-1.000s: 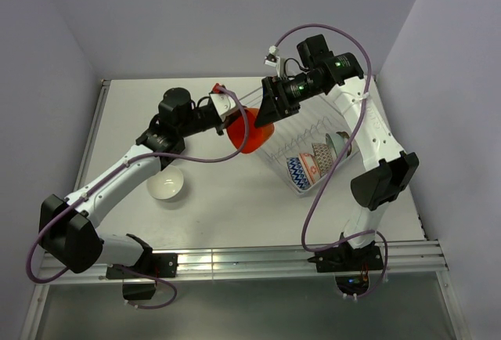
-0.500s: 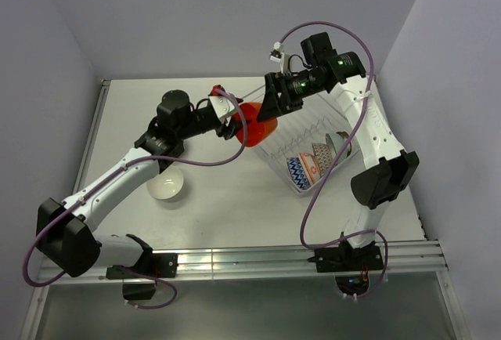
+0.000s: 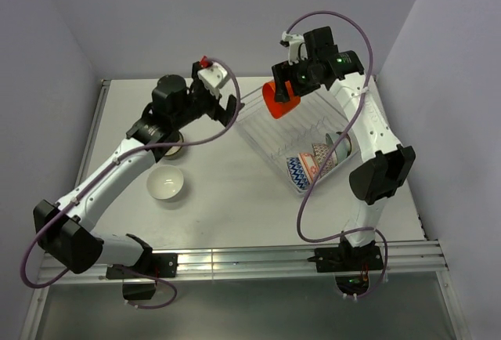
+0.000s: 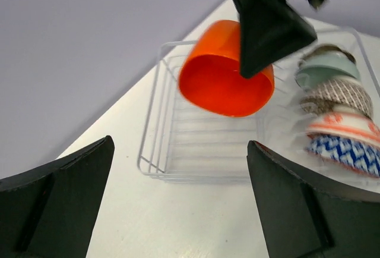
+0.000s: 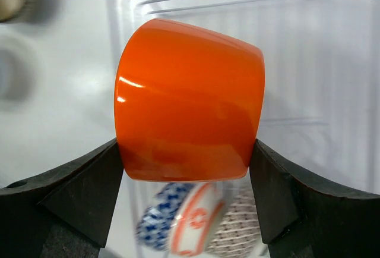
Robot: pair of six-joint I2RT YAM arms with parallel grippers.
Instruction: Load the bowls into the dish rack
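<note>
My right gripper [image 5: 185, 146] is shut on the plain orange-red bowl [image 5: 189, 97], its fingers on opposite sides of the bowl's outside. It holds the bowl [image 3: 279, 101] tilted in the air above the far end of the dish rack [image 3: 270, 138]. The left gripper [image 3: 227, 108] stands open and empty to the left of the rack, its camera facing the orange-red bowl [image 4: 224, 71]. Several bowls stand on edge at the rack's near end: blue zigzag [image 3: 297, 172], patterned orange [image 4: 344, 125], grey-brown [image 4: 337, 93] and pale teal [image 4: 328, 68]. A white bowl [image 3: 165, 184] sits on the table.
A darker bowl [image 3: 173, 150] shows partly under the left arm, just behind the white one. The rack's left half [image 4: 196, 151] holds no bowls. Purple cables loop over both arms. Walls close the table in at the back and on both sides.
The left gripper opened, let go of the orange-red bowl and drew back to the left. The right gripper, still holding the bowl, lowered it a little and moved it back over the rack's far end.
</note>
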